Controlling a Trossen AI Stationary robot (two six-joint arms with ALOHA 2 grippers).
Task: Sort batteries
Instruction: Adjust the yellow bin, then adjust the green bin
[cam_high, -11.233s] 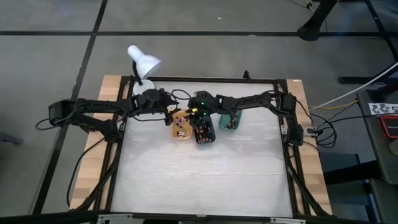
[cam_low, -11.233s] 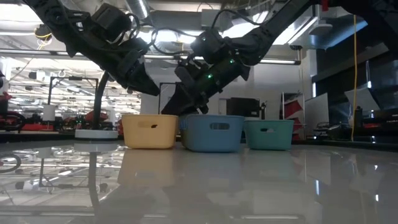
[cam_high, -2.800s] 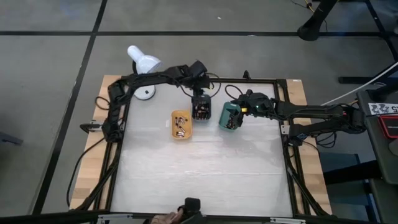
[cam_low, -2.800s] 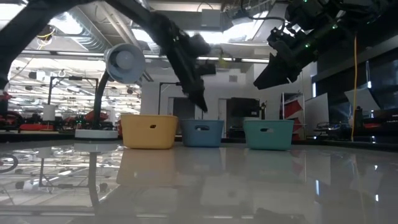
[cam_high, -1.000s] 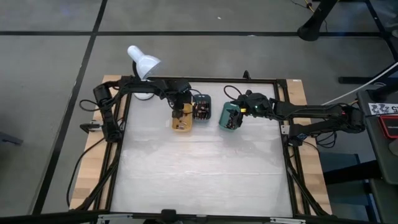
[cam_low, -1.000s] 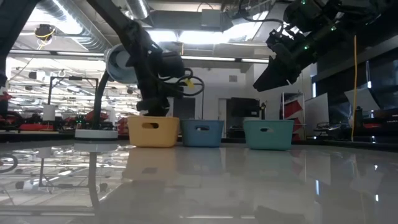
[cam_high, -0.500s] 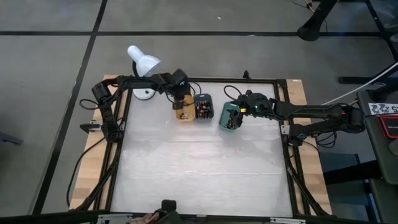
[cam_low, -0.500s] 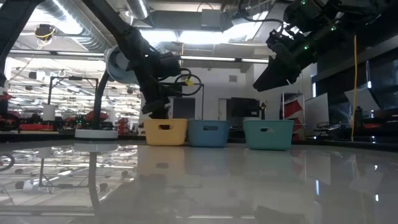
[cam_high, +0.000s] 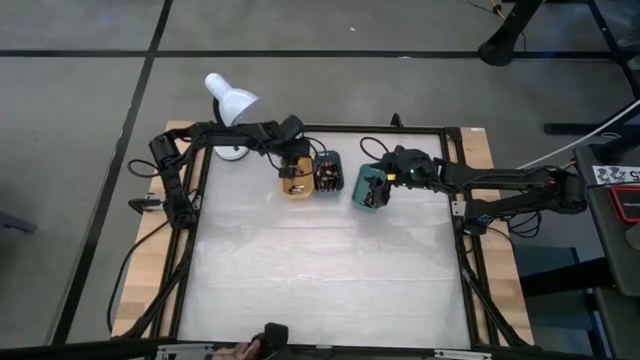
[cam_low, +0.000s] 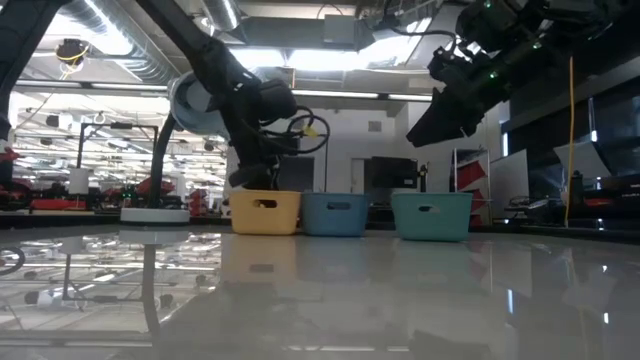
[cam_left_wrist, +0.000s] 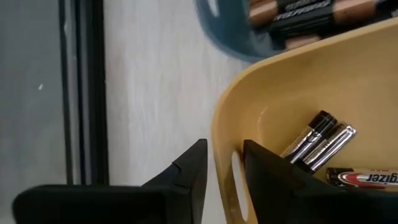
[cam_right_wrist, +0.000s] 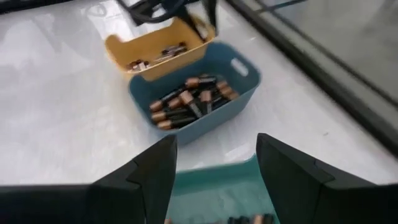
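Note:
Three small trays stand in a row near the table's far edge: orange (cam_high: 293, 184), dark teal (cam_high: 327, 172) and green (cam_high: 369, 187). The batteries lie inside them: a few in the orange tray (cam_left_wrist: 318, 140), several copper-ended ones in the teal tray (cam_right_wrist: 189, 102). My left gripper (cam_left_wrist: 221, 171) is shut on the orange tray's far end. My right gripper (cam_right_wrist: 214, 180) hangs open above the green tray (cam_right_wrist: 217, 186), touching nothing. In the low view the trays stand side by side: orange tray (cam_low: 265, 212), teal tray (cam_low: 335, 213), green tray (cam_low: 432, 215). My left gripper has the orange tray's end wall (cam_left_wrist: 222, 155), by its handle slot, between its fingers: one finger (cam_left_wrist: 267, 168) inside the tray, the other finger (cam_left_wrist: 186, 171) outside. It comes from above at the tray's far end. The tray rests on the table.
A white desk lamp (cam_high: 232, 100) stands at the far left corner, its base (cam_low: 155, 213) on the table. A black frame (cam_high: 455, 215) rims the table. A person's hand with a dark object (cam_high: 262, 340) shows at the near edge. The white surface toward the near side is open room.
My left gripper has drawn the orange tray toward the table's far edge, sliding it along the table until it stands in line beside the teal tray. Most of the slide came early in the second.

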